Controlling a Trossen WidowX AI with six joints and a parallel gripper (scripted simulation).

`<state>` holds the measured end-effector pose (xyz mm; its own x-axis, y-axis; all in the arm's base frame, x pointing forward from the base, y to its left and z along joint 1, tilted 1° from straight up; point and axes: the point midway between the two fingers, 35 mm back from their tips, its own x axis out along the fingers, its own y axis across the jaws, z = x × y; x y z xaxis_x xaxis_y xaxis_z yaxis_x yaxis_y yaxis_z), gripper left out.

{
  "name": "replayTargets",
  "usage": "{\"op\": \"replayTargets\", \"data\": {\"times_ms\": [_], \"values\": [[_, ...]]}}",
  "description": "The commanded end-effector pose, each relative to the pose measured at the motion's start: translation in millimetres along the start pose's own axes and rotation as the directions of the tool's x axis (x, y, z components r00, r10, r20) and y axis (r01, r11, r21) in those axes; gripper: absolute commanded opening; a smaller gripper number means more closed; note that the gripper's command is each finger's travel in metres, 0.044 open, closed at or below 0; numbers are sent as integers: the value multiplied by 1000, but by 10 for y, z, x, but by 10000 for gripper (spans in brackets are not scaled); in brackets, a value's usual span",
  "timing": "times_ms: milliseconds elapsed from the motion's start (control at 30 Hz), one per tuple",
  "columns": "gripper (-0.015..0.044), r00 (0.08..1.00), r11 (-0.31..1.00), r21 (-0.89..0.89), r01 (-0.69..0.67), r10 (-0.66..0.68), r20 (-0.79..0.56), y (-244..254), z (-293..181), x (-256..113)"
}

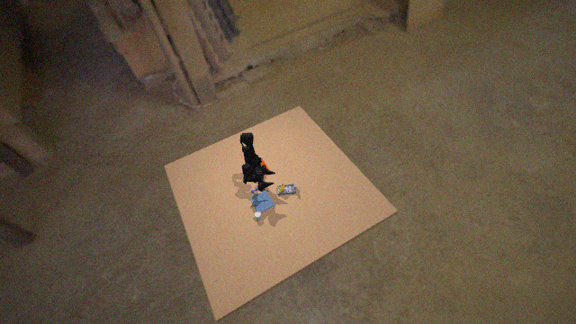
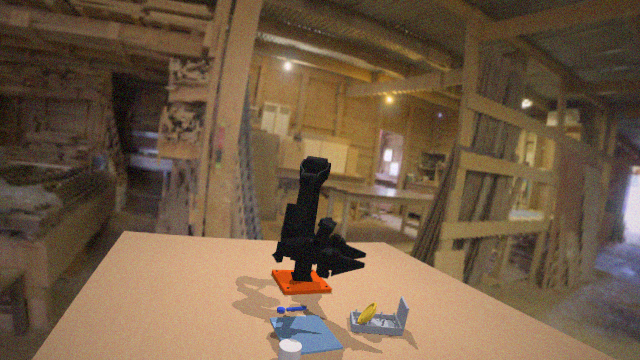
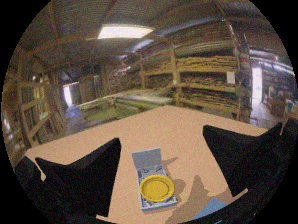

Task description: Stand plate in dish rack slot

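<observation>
The yellow plate (image 1: pixel 282 188) (image 2: pixel 367 313) (image 3: pixel 156 188) rests in the grey dish rack (image 1: pixel 286 193) (image 2: pixel 377 330) (image 3: pixel 147 159), at the end away from its tall end panel. It is on edge but leans clearly to one side, tilted rather than vertical. Its lower edge is down among the rails; which slot it is in cannot be told. My gripper (image 1: pixel 274 178) (image 2: pixel 365 259) (image 3: pixel 162 137) is open and empty, raised above the table and back from the rack and plate, touching neither. Its fingers point out over the rack side.
A blue square board (image 1: pixel 266 203) (image 2: pixel 320 340) (image 3: pixel 212 209) lies beside the rack. A white cylinder (image 1: pixel 257 215) (image 2: pixel 290 348) stands by its near edge. A small blue utensil-like thing (image 2: pixel 296 309) lies between the board and the arm's orange base (image 2: pixel 320 288).
</observation>
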<state>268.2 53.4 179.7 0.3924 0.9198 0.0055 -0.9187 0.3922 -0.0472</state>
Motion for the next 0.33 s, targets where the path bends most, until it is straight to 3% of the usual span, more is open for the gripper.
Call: {"op": "replayTargets", "data": {"times_ms": [0,300], "values": [[400,991,991,-1,136,-136,-7,35,157,-299],[400,904,904,-3,427,-427,-19,195,332,-825]]}}
